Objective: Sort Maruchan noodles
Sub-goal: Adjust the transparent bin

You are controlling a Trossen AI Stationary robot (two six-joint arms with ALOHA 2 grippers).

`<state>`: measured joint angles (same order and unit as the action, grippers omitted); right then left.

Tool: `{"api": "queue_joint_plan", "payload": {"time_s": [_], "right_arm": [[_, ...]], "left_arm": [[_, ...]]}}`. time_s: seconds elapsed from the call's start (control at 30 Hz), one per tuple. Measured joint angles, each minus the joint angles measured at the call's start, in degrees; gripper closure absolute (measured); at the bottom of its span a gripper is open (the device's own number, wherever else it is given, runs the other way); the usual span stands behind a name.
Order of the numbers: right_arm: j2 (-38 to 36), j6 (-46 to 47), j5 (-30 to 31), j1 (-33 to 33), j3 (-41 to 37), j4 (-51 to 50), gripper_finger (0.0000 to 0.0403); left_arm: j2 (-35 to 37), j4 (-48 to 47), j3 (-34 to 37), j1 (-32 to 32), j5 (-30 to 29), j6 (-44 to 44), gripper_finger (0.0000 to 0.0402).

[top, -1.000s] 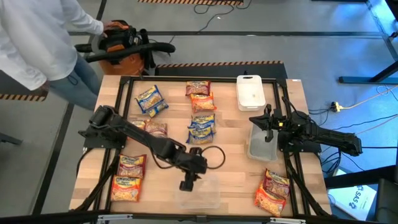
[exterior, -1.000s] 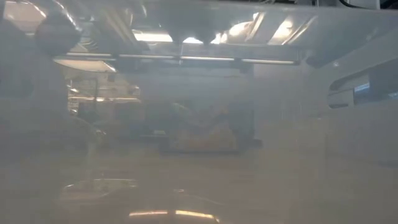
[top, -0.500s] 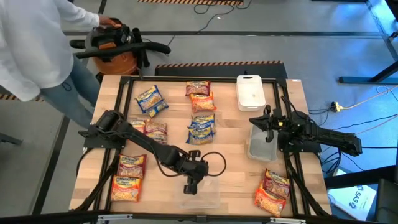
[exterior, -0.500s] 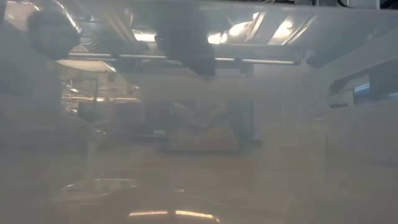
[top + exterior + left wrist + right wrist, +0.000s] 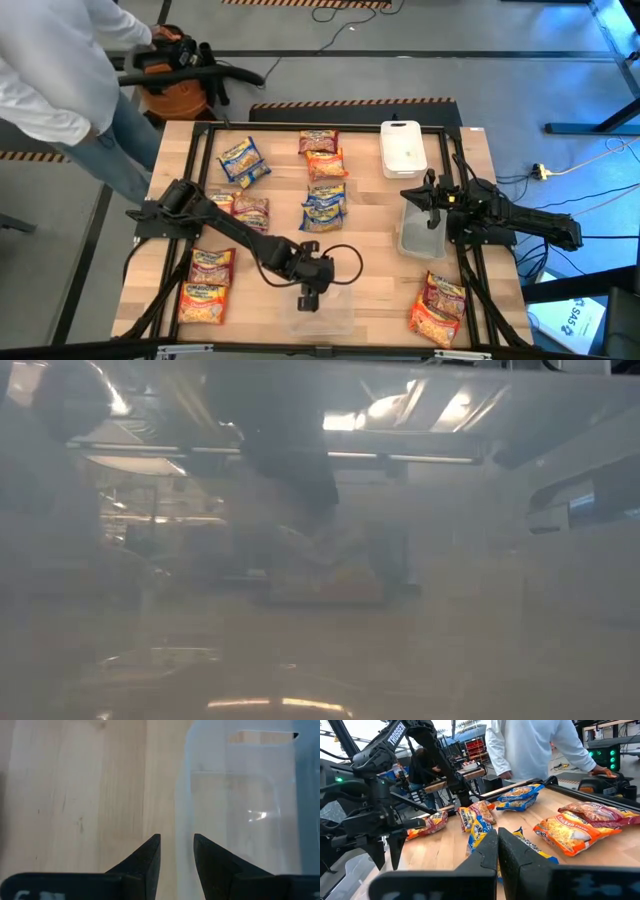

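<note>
Presently, risk notes, all places given relative to the clear rectangular plastic container [image 5: 322,308] at the near edge of the wooden table [image 5: 370,240].
Left gripper: the left gripper [image 5: 308,298] hangs over the container's far-left rim; in its wrist view the fingers [image 5: 146,856] stand part-way apart and clasp nothing, one on each side of the thin clear wall.
Right gripper: the right gripper [image 5: 432,193] waits well to the right and beyond, fingers pressed together, holding nothing, above a second clear plastic tub [image 5: 421,230].
Task items: the flat blue, orange and dark red Maruchan noodles packets [image 5: 325,205] lie scattered beyond and to both sides of the container; none sits inside it (sorting hardly begun, I judge).
Risk 1: a pinch on the slick, flexible wall may slip, or drag the light container askew.
Risk 2: lifting by one rim could tip it.
Risk 3: the nearby black cable loop [image 5: 340,255] could snag on the arm.
Low view: clouded, nothing usable.
</note>
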<state>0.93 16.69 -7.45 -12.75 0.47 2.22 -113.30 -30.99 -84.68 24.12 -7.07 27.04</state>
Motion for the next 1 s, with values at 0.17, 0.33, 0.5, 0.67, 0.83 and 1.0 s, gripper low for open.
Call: {"api": "queue_joint_plan", "payload": {"time_s": [0.17,0.33,0.5,0.67,0.83,1.0], "right_arm": [[0.0,-0.02,0.34,0.0,0.0,-0.07,0.0402],[0.0,-0.02,0.34,0.0,0.0,-0.08,0.0402],[0.0,-0.02,0.34,0.0,0.01,-0.11,0.0402],[0.0,-0.02,0.36,0.0,0.01,-0.11,0.0402],[0.0,-0.02,0.36,0.0,0.02,-0.11,0.0402],[0.0,-0.02,0.36,0.0,0.02,-0.11,0.0402]], "left_arm": [[0.0,-0.07,0.0,0.01,0.72,4.41,0.0344],[0.0,-0.19,0.0,-0.3,0.68,8.05,0.0395],[0.02,-2.22,0.02,-0.87,-2.04,15.25,0.0397],[0.17,-6.63,0.0,-1.93,-5.02,25.41,0.0398],[0.2,-7.46,0.0,-3.09,-6.75,33.15,0.0398],[0.17,-7.58,0.0,-3.54,-6.47,41.69,0.0396]]}}
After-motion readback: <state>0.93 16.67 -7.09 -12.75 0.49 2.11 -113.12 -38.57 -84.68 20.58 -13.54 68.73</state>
